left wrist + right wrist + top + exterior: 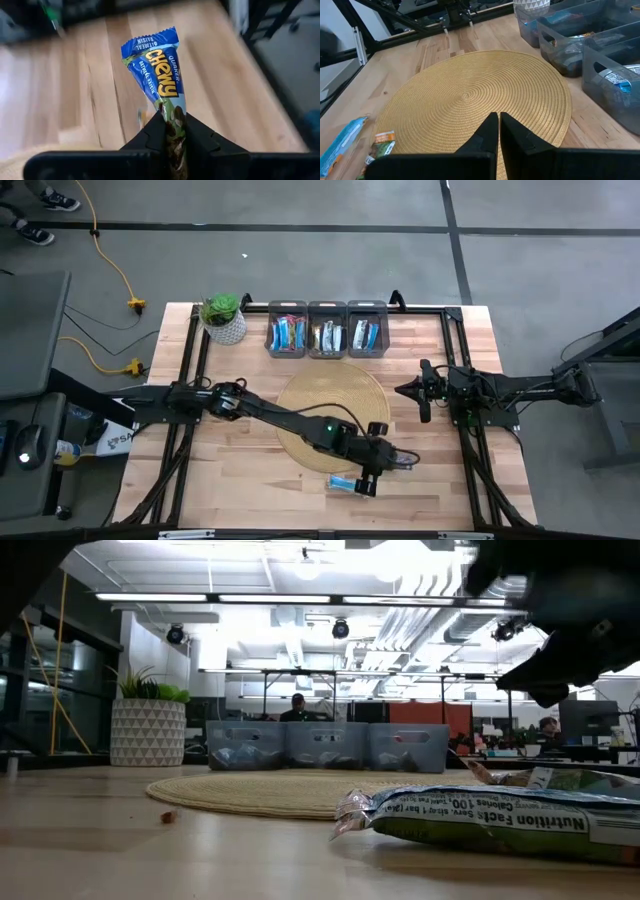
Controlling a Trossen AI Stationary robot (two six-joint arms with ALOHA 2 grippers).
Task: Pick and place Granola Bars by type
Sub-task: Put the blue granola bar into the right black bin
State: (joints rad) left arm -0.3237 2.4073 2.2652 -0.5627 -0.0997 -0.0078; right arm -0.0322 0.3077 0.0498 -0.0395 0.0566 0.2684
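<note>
Grey concrete floor (300, 260) with yellow cables (112, 270), ceiling strip lights (270, 598), distant office desks.

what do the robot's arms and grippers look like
Both arms are black, slim, jointed tubes with black cables alongside. The left arm shows a small green light near its wrist. The left gripper and right gripper each have two matte black, wedge-shaped fingers.

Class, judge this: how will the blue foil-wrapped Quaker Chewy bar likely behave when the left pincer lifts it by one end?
The blue foil-wrapped bar looks light and fairly stiff, so it likely stays straight. Its glossy wrapper may slip in the left pincer.
</note>
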